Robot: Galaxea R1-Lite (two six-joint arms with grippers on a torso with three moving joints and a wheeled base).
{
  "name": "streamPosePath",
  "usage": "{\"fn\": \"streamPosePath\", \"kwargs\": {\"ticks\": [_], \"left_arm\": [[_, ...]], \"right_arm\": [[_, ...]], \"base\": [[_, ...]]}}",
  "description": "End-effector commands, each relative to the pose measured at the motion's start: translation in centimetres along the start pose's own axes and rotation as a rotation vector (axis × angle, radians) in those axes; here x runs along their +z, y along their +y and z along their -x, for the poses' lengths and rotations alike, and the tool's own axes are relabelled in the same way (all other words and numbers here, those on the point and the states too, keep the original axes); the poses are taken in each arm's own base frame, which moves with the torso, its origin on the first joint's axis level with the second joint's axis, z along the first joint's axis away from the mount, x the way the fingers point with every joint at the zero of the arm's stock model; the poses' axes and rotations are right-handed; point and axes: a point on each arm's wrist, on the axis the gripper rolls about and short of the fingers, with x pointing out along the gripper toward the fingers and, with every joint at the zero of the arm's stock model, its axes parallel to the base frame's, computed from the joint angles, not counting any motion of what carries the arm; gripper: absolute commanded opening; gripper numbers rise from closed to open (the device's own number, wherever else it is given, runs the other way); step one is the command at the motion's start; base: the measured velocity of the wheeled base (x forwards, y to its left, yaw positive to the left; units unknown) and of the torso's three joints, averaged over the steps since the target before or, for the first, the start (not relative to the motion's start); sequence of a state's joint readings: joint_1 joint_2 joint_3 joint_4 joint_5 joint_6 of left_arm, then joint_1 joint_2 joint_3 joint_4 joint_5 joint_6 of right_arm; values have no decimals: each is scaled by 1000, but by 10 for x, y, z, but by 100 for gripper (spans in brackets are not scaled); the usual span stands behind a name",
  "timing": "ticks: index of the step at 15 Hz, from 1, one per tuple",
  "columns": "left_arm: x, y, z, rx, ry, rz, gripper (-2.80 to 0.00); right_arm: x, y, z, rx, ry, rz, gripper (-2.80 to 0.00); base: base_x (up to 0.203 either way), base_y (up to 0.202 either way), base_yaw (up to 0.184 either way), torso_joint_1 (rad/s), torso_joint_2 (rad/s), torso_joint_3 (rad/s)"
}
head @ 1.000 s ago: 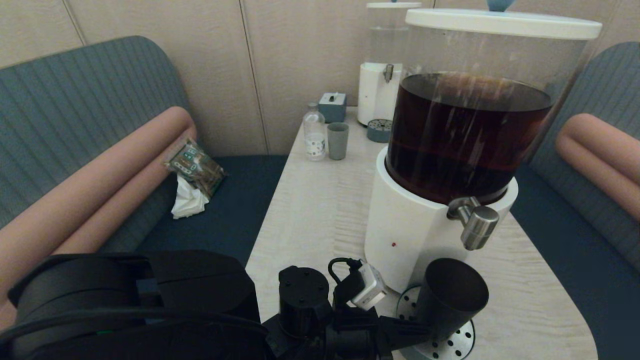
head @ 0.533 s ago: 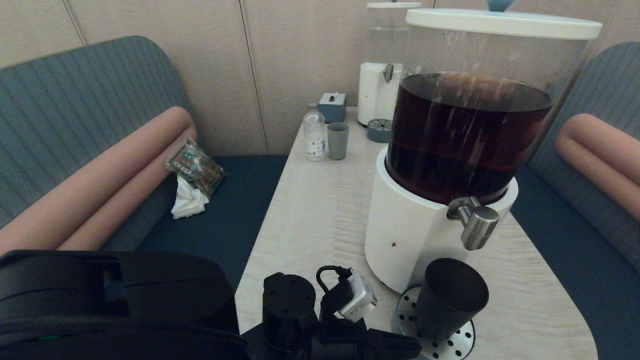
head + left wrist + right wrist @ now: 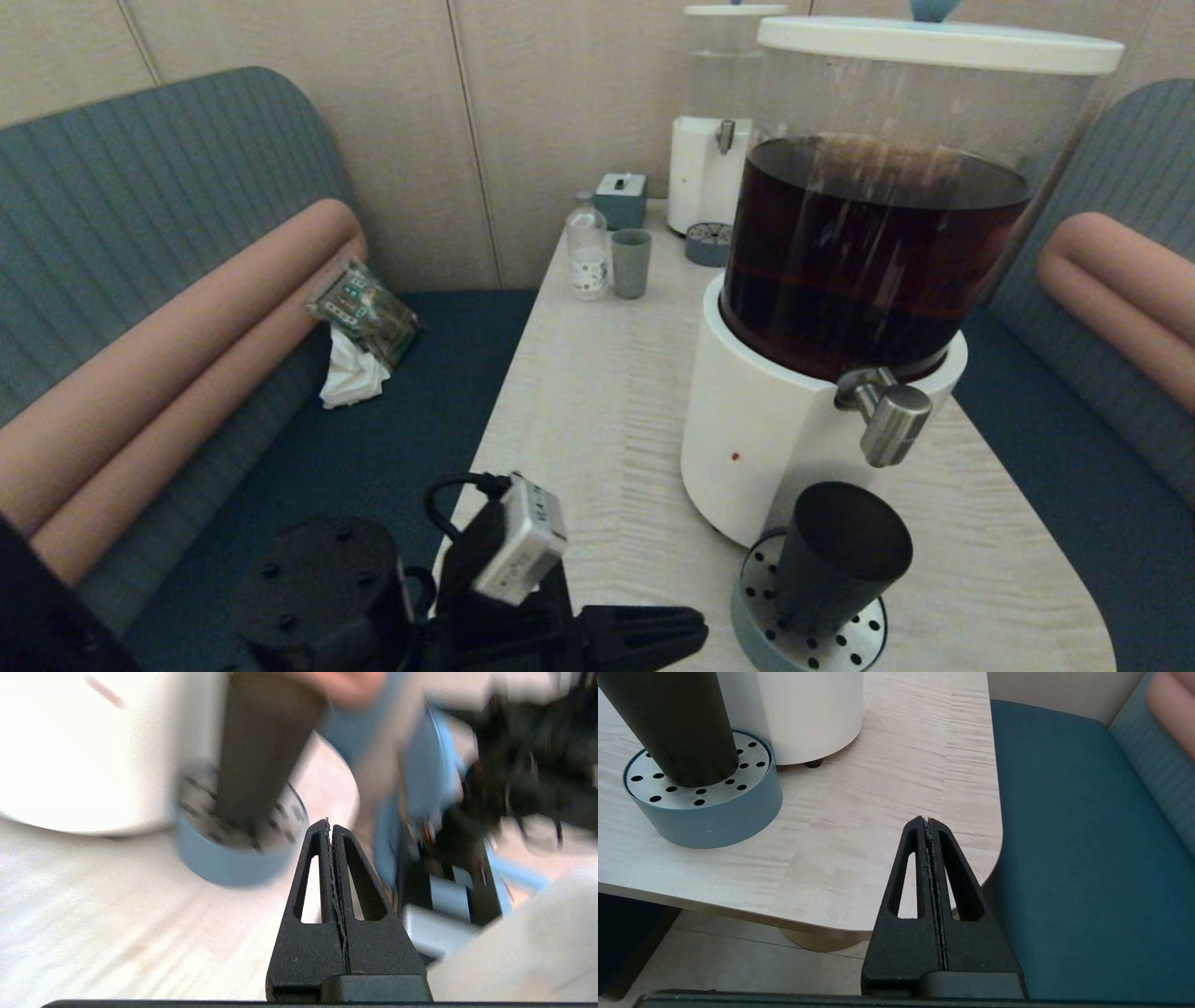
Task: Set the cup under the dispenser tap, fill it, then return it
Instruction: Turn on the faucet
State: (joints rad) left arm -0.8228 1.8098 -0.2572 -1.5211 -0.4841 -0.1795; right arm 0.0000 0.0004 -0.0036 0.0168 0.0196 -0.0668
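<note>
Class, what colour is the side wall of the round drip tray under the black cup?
The drip tray has a grey-blue wall beneath its silver perforated top, clearest in the right wrist view.

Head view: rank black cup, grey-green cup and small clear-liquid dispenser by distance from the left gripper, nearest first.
From the left gripper, shut at the table's near edge:
1. black cup, just to its right on the perforated drip tray, under the dispenser tap.
2. grey-green cup, far end, beside the bottle.
3. small clear-liquid dispenser, behind it by the wall.
</note>
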Motion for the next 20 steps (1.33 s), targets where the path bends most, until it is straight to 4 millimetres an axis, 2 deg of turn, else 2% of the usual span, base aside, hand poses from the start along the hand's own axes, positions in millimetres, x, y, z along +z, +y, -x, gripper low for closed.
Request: {"fn": "streamPosePath", "kwargs": {"ticks": [1,5,8,12,17,20], "left_arm": [[30,-13,24,56,-139,-35,-280],[57,-8,58,286,-308,-23,-280],[69,-15,82,400,-426,8,-280],[68,-27,136,574,-540,-35,-280],[75,-72,196,716,-812,-220,-280],[72,-104,218,788,-928,-355,-280]], "right_arm": [[0,0,0,0,-2,1,-280],[0,0,0,0,-1,1,-280],[0,0,0,0,-1,1,-280],[0,0,0,0,-1,1,-280],[0,0,0,0,-1,1,-280],[0,0,0,0,-3,1,-280]], "base": [[0,0,0,0,0,0],[0,0,0,0,0,0],[0,0,0,0,0,0],[0,0,0,0,0,0],[0,0,0,0,0,0],[0,0,0,0,0,0]]}}
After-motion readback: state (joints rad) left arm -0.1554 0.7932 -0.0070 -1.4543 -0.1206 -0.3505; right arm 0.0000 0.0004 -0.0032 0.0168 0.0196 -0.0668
